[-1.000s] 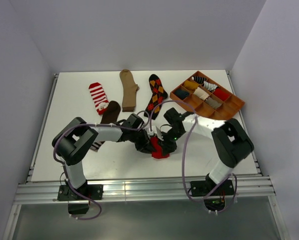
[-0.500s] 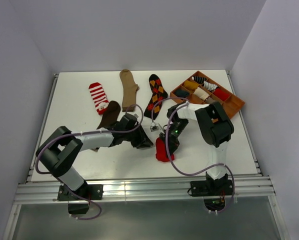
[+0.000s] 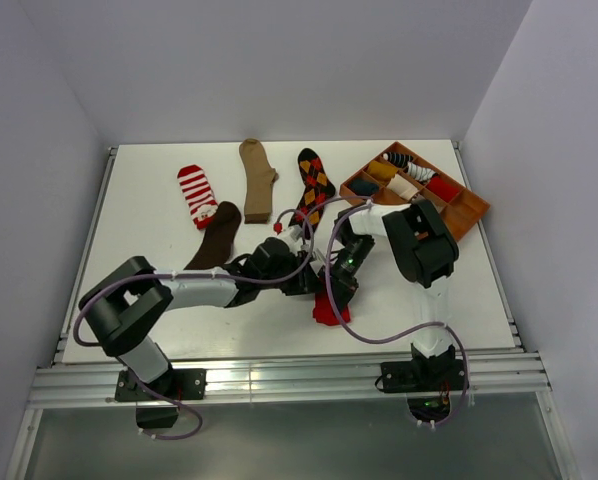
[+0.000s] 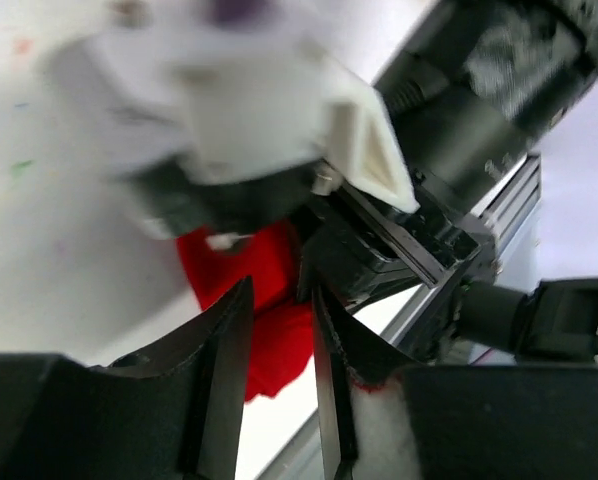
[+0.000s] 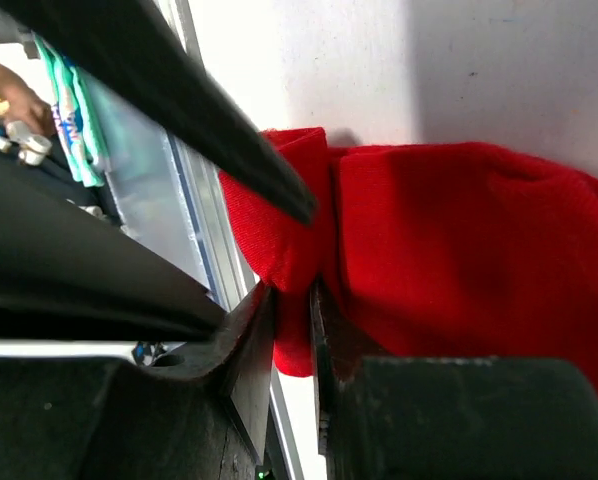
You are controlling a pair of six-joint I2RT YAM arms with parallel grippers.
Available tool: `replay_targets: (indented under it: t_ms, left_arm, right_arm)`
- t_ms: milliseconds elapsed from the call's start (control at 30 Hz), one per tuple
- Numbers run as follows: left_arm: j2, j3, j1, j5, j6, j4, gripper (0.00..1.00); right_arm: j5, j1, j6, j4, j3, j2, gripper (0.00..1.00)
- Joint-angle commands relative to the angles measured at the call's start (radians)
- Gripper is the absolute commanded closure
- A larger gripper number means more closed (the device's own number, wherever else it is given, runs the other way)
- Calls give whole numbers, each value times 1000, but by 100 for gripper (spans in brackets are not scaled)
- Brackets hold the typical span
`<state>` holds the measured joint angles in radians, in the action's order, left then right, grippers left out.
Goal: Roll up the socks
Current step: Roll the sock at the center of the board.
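While the right gripper (image 3: 337, 292) has kept its place over the red sock (image 3: 329, 312), near the front edge of the table (image 3: 229, 335), the overhead view shows the left gripper (image 3: 307, 283) brought back in close beside it. Half a second earlier it stood off to the left with bare table between the two. The red sock lies bunched in about the same spot as then. Behind it, the red-white striped sock (image 3: 196, 193), the tan sock (image 3: 256, 178), the dark brown sock (image 3: 219, 232) and the black argyle sock (image 3: 314, 185) lie flat and unmoved. The wooden tray (image 3: 474, 207) at the right rear has rolled socks in several compartments.

From the left wrist, the left gripper (image 4: 279, 290) has its two dark fingers (image 4: 224, 380) a little apart with nothing between them. Through the gap show the red sock (image 4: 249, 290) and the black body of the right gripper (image 4: 379, 255), just beyond the tips. Much of this view is blurred.

From the right wrist, the right gripper (image 5: 291, 300) is pressed together on a fold at the edge of the red sock (image 5: 459, 250). The rest of the sock spreads rightward on the white table (image 5: 379, 70). At the upper left, past the table edge, a teal-and-white item (image 5: 74, 110) carries blue lettering too blurred to read.
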<state>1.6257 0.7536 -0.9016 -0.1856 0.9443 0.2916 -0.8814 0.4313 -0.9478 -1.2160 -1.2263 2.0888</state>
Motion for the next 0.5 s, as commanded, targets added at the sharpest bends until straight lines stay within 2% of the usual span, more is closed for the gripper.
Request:
replay_targets:
  t_ms: [0, 133, 467]
  left_arm:
    - [36, -14, -39, -34, -96, 144, 64]
    - [78, -36, -59, -72, -134, 219, 61]
    - [126, -118, -60, -199, -118, 414, 59]
  right_arm:
    - [84, -12, -25, 56, -21, 45, 76]
    - [58, -25, -57, 6, -45, 80, 76]
    - [56, -46, -40, -13, -74, 106, 76]
